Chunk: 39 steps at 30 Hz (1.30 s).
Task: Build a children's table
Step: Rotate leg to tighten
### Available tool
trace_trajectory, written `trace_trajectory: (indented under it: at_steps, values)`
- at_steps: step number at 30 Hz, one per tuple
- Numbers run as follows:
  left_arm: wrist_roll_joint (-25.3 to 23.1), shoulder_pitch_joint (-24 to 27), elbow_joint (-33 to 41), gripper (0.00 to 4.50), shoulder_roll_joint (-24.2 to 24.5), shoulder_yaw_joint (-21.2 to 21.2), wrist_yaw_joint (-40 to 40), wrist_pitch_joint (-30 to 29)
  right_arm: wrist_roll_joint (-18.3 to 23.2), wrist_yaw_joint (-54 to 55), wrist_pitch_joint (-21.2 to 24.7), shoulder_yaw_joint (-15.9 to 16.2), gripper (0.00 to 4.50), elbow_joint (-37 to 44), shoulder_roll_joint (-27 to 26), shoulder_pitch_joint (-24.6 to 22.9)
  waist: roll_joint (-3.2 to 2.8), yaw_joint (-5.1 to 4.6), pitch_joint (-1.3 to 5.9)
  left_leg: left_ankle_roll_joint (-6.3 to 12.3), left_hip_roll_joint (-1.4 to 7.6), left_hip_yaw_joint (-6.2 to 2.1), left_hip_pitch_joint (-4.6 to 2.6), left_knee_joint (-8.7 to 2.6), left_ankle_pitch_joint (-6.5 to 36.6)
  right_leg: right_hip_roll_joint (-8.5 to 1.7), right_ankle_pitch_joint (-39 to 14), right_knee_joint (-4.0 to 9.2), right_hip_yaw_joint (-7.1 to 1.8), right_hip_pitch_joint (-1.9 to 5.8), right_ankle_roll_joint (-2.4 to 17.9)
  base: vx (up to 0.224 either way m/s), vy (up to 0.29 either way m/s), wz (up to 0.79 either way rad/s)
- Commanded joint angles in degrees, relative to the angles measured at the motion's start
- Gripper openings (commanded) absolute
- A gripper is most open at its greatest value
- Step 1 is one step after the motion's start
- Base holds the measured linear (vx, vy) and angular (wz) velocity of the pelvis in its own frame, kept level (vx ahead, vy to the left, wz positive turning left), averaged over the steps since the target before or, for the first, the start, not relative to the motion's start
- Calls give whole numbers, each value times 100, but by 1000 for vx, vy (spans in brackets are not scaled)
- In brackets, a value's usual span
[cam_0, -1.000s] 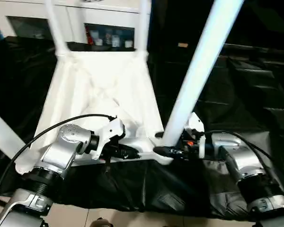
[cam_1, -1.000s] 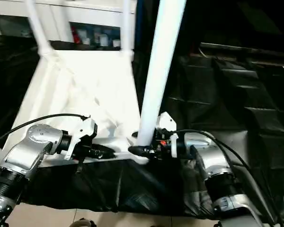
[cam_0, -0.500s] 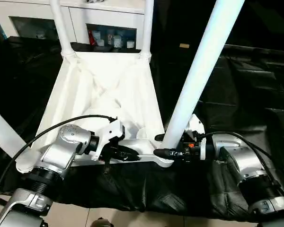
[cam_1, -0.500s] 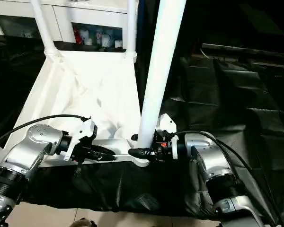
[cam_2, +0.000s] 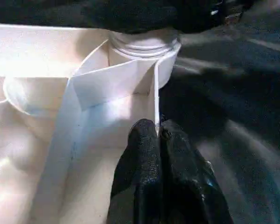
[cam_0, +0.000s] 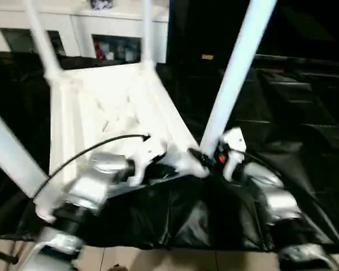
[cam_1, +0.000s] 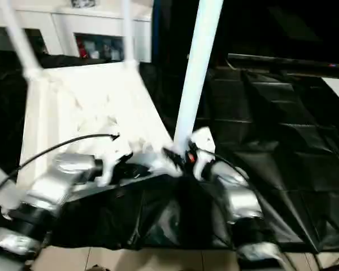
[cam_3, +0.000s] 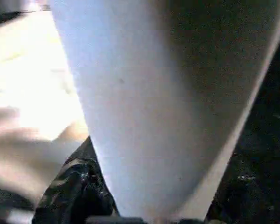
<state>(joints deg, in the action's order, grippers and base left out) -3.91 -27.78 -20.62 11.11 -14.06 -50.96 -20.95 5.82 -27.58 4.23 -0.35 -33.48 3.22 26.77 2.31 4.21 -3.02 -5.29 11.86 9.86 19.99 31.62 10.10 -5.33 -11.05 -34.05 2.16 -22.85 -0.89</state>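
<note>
A white plastic tabletop [cam_0: 110,107] lies upside down on a surface covered in black sheeting [cam_0: 294,101], its ribbed underside facing up. Four white tubular legs stand in its corner sockets: two at the far corners [cam_0: 38,39] [cam_0: 146,34], one at the near left [cam_0: 8,155], and one at the near right [cam_0: 234,70], leaning slightly away from the tabletop.

The left gripper [cam_2: 157,140] sits at the near edge of the tabletop, close to the near-right corner. Its two black fingers [cam_2: 142,158] are pressed together on the thin raised rim [cam_2: 155,93] of the tabletop, pinching it just short of the round corner socket [cam_2: 142,46].

The right gripper [cam_0: 200,158] reaches in from the right to the base of the near-right leg, where the leg meets its socket. In the right wrist view the leg [cam_3: 149,102] stands directly in front of the gripper, with one black finger [cam_3: 74,191] beside it; the jaws stand about half apart around the tube, though the blur hides whether they touch it.

Behind the tabletop stands a white cabinet [cam_0: 101,22] with glass-fronted compartments holding small items. No writing or labels can be read anywhere.
</note>
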Motion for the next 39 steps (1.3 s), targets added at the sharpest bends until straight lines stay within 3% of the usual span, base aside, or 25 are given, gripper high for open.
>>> trace_trajectory:
  at_steps: [1, 4, 6, 8, 12, 18, 23, 25, 29, 31, 35, 39]
  values:
    - [180, -117, -25, 0, -544, -308, 257, 63, -235, 83, 324, 709, 202, -566, -605, -58, -8, 8, 196, -108, 71, -23, 12, -443, 2068, -221, -2593, 547, -154, 113, 662, 0, 0, 0]
    - [157, -101, 17, 0, -571, -343, 269, 34, -538, 213, 64, 893, 202, -637, -587, -8, -10, 7, 204, -73, 68, -23, 21, -442, 2108, -220, -2612, 559, -155, 112, 612, 0, 0, 0]
    - [167, -83, 55, 0, -566, -345, 258, 4, -468, 269, 41, 768, 253, -667, -626, 20, -18, -1, 201, -56, 71, -26, 31, -452, 2100, -214, -2524, 549, -154, 117, 608, 0, 0, 0]
    - [171, 4, 164, 0, -470, -319, 166, -17, -256, 110, 47, 534, 268, -651, -616, 35, -21, -21, 197, -40, 73, -25, 12, -454, 2238, -206, -2568, 560, -151, 94, 623, 0, 0, 0]
    - [251, 102, 227, 0, -236, -258, -142, 112, -163, -363, -19, 497, 310, -557, -293, -15, 9, -50, 200, -7, 79, -29, 42, -458, 2223, -207, -2531, 556, -152, 110, 621, 0, 0, 0]
    - [517, 195, 341, 0, 145, -210, -771, 249, -64, -1601, -86, 637, 354, -235, 328, -122, 21, -11, 246, 216, 84, 33, 62, -392, 1556, -188, -1377, 442, -167, 176, 997, 0, 0, 0]
    - [727, 199, 380, 0, 469, -185, -1453, 369, 82, -2817, -26, 886, 354, 52, 929, -189, 25, 60, 285, 502, 86, 66, 57, -308, 782, -171, -277, 305, -150, 232, 1366, 0, 0, 0]
    - [761, 183, 369, 0, 560, -187, -1648, 387, 116, -3185, 2, 947, 354, 114, 1086, -203, 21, 82, 275, 576, 86, 77, 43, -297, 744, -163, -138, 291, -147, 228, 1455, 0, 0, 0]
    - [785, 103, 271, 0, 836, -251, -2072, 444, 264, -4005, 75, 1030, 354, 253, 1368, -209, 14, 109, 256, 561, 111, 76, 12, -319, 1040, -184, -557, 325, -144, 212, 1490, 0, 0, 0]
    - [797, 71, 225, 0, 926, -277, -2185, 485, 341, -4167, 111, 1024, 329, 247, 1391, -172, 13, 123, 251, 500, 122, 77, 9, -326, 1119, -186, -649, 324, -145, 208, 1504, 0, 0, 0]
    - [836, 20, 150, 0, 1056, -295, -2359, 553, 440, -4377, 146, 1059, 304, 173, 1411, -83, 10, 162, 260, 418, 127, 79, 13, -320, 1071, -191, -584, 299, -141, 215, 1514, 0, 0, 0]
    - [794, -10, 81, 0, 1089, -253, -2386, 626, 432, -4528, 186, 1174, 276, 220, 1413, -113, 21, 192, 274, 474, 118, 87, 18, -290, 820, -185, -253, 258, -138, 225, 1564, 0, 0, 0]
